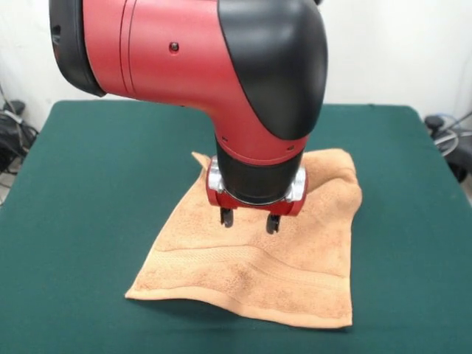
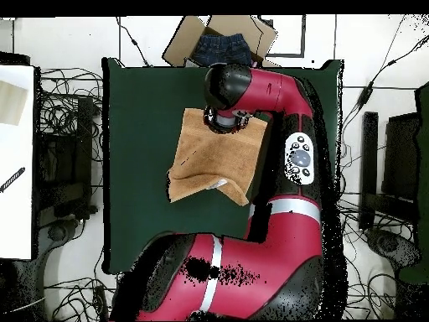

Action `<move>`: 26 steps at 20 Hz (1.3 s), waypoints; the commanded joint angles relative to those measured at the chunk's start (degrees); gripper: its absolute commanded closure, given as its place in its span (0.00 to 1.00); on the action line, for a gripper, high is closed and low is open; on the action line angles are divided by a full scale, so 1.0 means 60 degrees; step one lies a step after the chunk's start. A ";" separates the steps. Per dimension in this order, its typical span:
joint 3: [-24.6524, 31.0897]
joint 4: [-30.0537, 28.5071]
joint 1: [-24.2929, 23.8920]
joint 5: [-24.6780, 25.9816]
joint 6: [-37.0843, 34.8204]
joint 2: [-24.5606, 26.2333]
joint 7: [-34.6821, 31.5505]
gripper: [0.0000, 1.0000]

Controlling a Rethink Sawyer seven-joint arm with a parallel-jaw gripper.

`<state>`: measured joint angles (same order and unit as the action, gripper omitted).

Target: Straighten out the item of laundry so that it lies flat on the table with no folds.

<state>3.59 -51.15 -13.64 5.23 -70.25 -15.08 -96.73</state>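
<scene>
While the gripper (image 1: 249,220) hangs just above the towel (image 1: 258,258), fingers apart and holding nothing, the cloth lies mid-table (image 1: 88,184), mostly spread, far corner rumpled.

Lying rumpled mid-table: towel (image 1: 265,254), near edge lifting off table (image 1: 88,221) | hanging just above it, blocking descent there: gripper (image 1: 249,220) | stretching bare all round the cloth: green top | sitting beyond the near edge: cardboard box (image 2: 219,38)
</scene>
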 commanded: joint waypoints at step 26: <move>0.0574 -0.4557 0.0529 -0.0734 0.1077 -0.2756 -0.1189 0.00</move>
<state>4.93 -65.64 -11.79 2.98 -68.78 -26.78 -96.73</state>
